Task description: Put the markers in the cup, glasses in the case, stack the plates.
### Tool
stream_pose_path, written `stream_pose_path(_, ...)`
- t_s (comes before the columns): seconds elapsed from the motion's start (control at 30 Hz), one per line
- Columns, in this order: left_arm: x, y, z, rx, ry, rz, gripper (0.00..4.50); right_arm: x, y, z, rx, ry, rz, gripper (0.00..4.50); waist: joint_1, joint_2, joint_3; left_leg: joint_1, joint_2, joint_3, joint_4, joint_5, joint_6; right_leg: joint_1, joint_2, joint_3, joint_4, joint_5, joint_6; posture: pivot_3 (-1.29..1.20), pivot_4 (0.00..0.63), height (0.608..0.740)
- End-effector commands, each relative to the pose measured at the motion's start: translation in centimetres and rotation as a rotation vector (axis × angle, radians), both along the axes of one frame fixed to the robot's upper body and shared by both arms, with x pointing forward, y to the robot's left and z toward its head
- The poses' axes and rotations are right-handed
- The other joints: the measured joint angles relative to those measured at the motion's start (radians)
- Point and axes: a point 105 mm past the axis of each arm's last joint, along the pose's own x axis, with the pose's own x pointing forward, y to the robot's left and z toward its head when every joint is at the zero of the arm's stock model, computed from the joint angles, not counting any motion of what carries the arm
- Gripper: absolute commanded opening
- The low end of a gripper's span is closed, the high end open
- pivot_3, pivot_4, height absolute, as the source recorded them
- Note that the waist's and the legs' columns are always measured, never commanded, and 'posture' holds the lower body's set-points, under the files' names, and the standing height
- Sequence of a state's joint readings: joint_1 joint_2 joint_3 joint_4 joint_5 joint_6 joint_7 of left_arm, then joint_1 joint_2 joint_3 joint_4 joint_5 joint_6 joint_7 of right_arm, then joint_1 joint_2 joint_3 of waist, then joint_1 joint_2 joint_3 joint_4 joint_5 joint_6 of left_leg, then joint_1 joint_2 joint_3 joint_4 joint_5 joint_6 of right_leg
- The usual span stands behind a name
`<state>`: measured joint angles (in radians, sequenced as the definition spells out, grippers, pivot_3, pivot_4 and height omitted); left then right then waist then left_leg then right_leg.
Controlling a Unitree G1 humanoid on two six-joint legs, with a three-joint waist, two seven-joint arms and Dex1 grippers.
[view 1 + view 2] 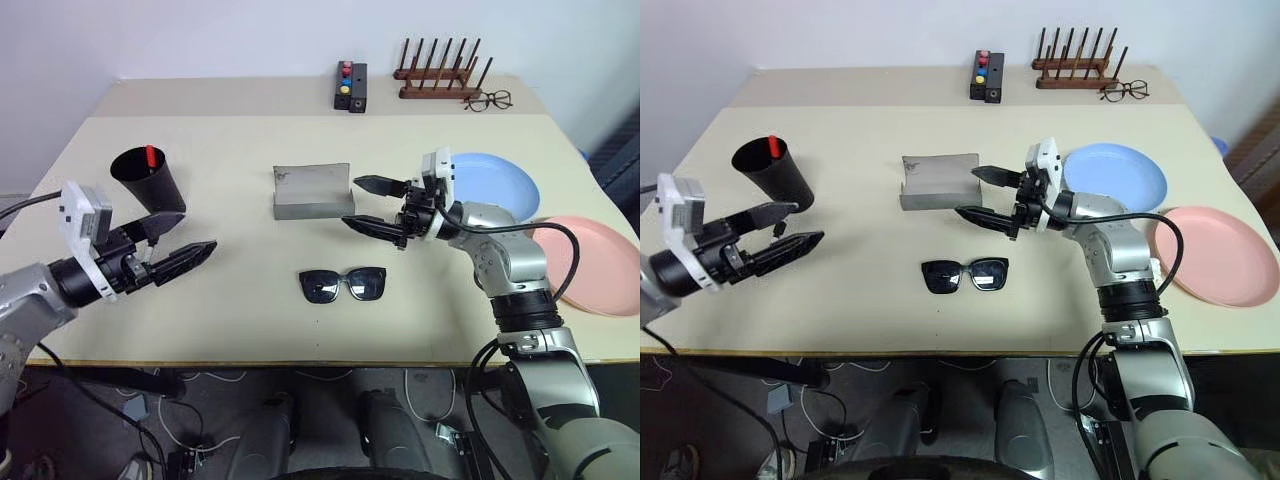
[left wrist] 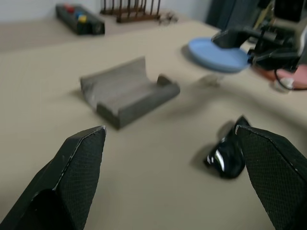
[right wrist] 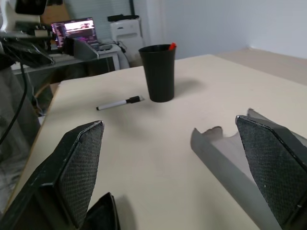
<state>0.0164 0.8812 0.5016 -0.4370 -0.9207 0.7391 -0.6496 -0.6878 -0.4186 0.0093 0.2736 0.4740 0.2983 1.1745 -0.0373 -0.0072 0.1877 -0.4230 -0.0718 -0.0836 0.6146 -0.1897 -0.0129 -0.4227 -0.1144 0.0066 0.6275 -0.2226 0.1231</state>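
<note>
Both hands, left hand and right hand, are hanging spread-open and empty while the glasses are lying at lower centre on the tabletop, light, rigid, probably slippery-lensed, best pinched at the bridge.

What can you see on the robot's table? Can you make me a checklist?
Surface: beige table, no spills seen.
Job's things: cup upright, red marker inside; white marker lying beside it; case open; sunglasses on the table in front of it; blue plate and pink plate side by side, unstacked.
Clutter: button box, peg rack, spectacles at the far edge.
Hands: left hand and right hand open, empty.
Cables: cable on the right arm; floor cables.
Surroundings: wall; screen.
</note>
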Motion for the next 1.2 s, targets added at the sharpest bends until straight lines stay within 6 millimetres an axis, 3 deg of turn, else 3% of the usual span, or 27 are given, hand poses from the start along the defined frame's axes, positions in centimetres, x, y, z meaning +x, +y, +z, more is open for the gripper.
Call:
stream_pose_path(0.03,0.1,3.5,-0.8,0.098,0.01,0.318,4.43,-0.6,0.5,0.5,0.004,-0.034,0.038,4.5,0.0,0.0,0.0,0.0,0.0,0.0,0.0,0.0,0.0,0.0,0.0,0.0,0.0,0.0,0.0,0.0,0.15,0.74)
stream_pose_path(0.27,-0.1,7.6,-3.4,0.102,0.121,0.701,4.43,-1.6,1.2,-0.7,-0.014,-0.003,0.102,4.5,0.014,0.0,0.0,0.0,0.0,0.0,0.0,0.0,0.0,-0.001,0.0,0.001,0.001,0.0,0.0,0.0,0.15,0.74)
stream_pose_path(0.4,0.7,7.5,-4.1,0.102,0.187,0.709,4.43,-1.8,1.7,-0.8,-0.014,-0.004,0.117,4.5,0.025,-0.001,0.0,0.0,0.0,0.0,0.001,0.0,-0.002,-0.001,0.001,0.001,0.001,0.0,0.0,0.0,0.15,0.74)
stream_pose_path(0.6,2.1,8.9,-5.5,0.063,0.308,0.794,4.43,-1.8,2.1,-0.4,-0.013,-0.013,0.124,4.5,0.023,-0.001,0.0,0.0,0.0,0.001,0.001,0.001,-0.002,-0.001,0.001,0.001,0.002,0.0,0.001,0.0,0.15,0.74)
stream_pose_path(0.77,3.9,9.3,-6.4,-0.027,0.338,0.864,4.43,-1.9,2.5,0.0,-0.009,-0.02,0.131,4.5,0.023,-0.001,-0.001,0.0,0.0,0.0,0.001,0.001,-0.002,-0.001,0.001,0.001,0.002,0.002,0.003,0.0,0.15,0.74)
stream_pose_path(1.13,7.9,6.9,-7.6,-0.066,0.412,0.837,4.43,-2.2,2.4,0.2,-0.006,-0.026,0.12,4.5,0.024,-0.004,-0.001,0.0,-0.001,0.0,0.001,0.001,-0.003,-0.001,0.001,0.001,0.002,0.002,0.004,0.0,0.15,0.74)
stream_pose_path(1.2,7.9,7.4,-7.9,-0.054,0.437,0.857,3.9,-2.1,2.2,0.3,-0.004,-0.027,0.105,4.5,0.021,-0.004,-0.001,0.0,-0.001,0.0,0.001,0.001,-0.003,-0.001,0.001,0.001,0.002,0.002,0.004,0.0,0.15,0.74)
